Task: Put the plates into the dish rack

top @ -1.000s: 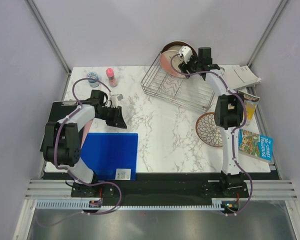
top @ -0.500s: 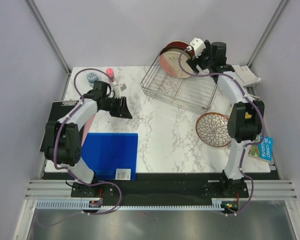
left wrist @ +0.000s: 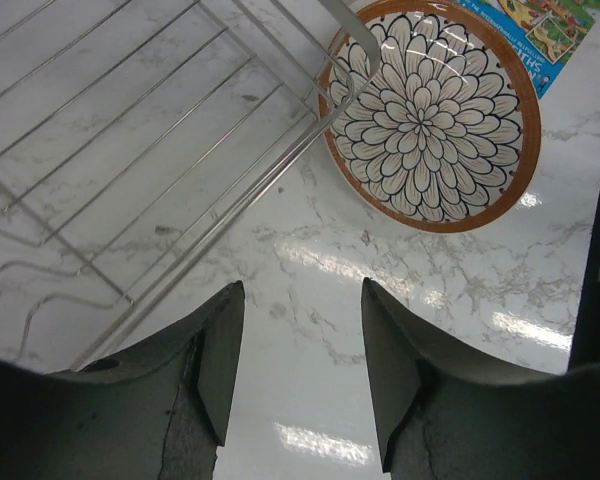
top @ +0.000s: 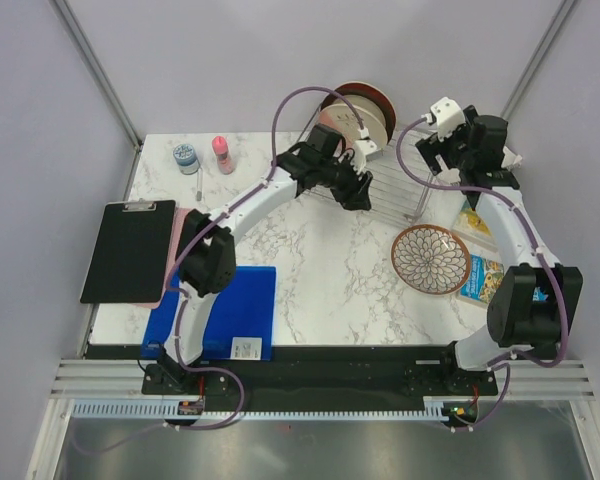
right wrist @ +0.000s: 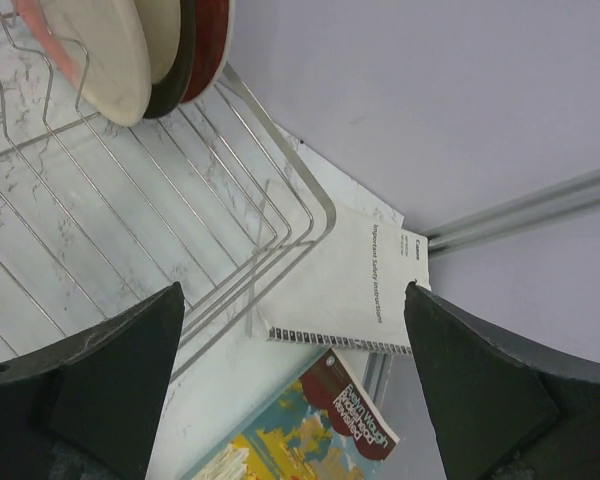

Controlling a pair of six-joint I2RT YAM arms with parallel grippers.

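Left pincer (left wrist: pixel 302 300), right pincer (right wrist: pixel 290 300): both parted, empty.
Plates (right wrist: pixel 100 60): we are counting four in dish rack (top: pixel 400 190) (fifth plate (left wrist: pixel 430 115) beside it, facing left pincer).

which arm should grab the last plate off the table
Probably left: the left gripper, open, faces the plate, clear in its wrist view. The right gripper, also open, points at the rack's far corner.

Top external looks steeply down on the whole counter (top: pixel 320 260) from behind its near edge. Left wrist looks closely past the left end effector (left wrist: pixel 302 300) onto one dish rack (left wrist: pixel 180 160) corner, right wrist past the right end effector (right wrist: pixel 292 300) onto another; all share the rack.
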